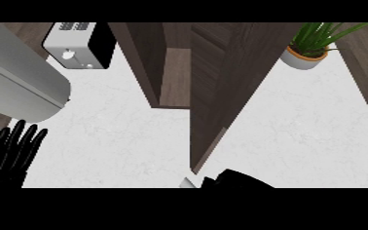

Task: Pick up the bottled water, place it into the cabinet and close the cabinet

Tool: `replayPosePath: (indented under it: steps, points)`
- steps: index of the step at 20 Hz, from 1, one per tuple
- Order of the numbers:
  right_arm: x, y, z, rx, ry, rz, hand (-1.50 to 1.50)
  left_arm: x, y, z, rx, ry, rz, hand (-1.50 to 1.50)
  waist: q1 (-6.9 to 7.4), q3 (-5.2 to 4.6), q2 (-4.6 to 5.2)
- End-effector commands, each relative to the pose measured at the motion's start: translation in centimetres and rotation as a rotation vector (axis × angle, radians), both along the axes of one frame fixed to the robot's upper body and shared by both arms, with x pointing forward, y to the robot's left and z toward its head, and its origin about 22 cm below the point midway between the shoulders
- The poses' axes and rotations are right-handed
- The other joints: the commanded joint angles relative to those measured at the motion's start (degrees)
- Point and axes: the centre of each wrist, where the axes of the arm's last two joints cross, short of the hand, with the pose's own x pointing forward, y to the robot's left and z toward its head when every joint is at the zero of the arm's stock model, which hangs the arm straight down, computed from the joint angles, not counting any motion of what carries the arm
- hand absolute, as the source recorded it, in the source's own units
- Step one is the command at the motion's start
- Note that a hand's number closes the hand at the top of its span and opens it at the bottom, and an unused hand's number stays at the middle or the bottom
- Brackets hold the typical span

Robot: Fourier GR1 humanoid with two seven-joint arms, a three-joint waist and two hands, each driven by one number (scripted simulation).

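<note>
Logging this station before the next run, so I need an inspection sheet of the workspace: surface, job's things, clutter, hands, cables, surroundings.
Surface: white counter, mostly bare.
Job's things: cabinet open, its door swung out toward the robot; a small pale object by the right hand may be the bottled water, too hidden to confirm.
Clutter: toaster at the back left; potted plant at the back right.
Hands: left hand open, fingers up, at the left edge; right hand low at the bottom edge, finger state cannot be told.
Cables: nothing seen.
Surroundings: large grey rounded appliance at the left.
</note>
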Motion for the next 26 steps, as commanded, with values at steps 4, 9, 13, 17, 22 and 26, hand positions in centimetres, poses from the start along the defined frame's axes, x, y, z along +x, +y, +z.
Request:
replayPosePath:
  steps: [4, 9, 13, 17, 22, 26]
  points:
    - [-0.3, 8.5, 0.9, -0.006, -0.004, -0.099, 1.50, -0.7, -0.2, 2.3, -0.002, -0.010, -0.025, -1.50, 1.11, 0.17, 0.51]
    - [2.2, 11.7, 1.1, 0.036, 0.096, -0.187, 1.50, -0.9, 1.3, 3.1, -0.009, -0.017, -0.031, -1.50, 1.62, 0.26, 1.10]
    - [4.8, 13.4, 2.8, 0.012, 0.107, -0.103, 1.50, -1.9, 0.5, 2.6, -0.032, -0.006, -0.007, -1.50, 1.04, 0.31, 1.31]
    - [6.1, 12.7, 2.6, -0.129, 0.113, 0.164, 1.50, -1.0, 1.5, 4.7, 0.016, -0.017, -0.006, -1.50, 0.22, 0.39, 1.50]
    - [10.4, 12.5, -0.2, -0.103, 0.182, 0.188, 1.50, -0.7, 1.6, 4.4, 0.001, -0.028, 0.018, -1.50, -0.82, 0.36, 1.46]
    - [13.0, 10.8, -1.7, -0.068, 0.176, 0.103, 1.50, -1.8, 2.0, 6.2, 0.020, -0.014, 0.029, -1.50, -0.77, 0.39, 1.30]
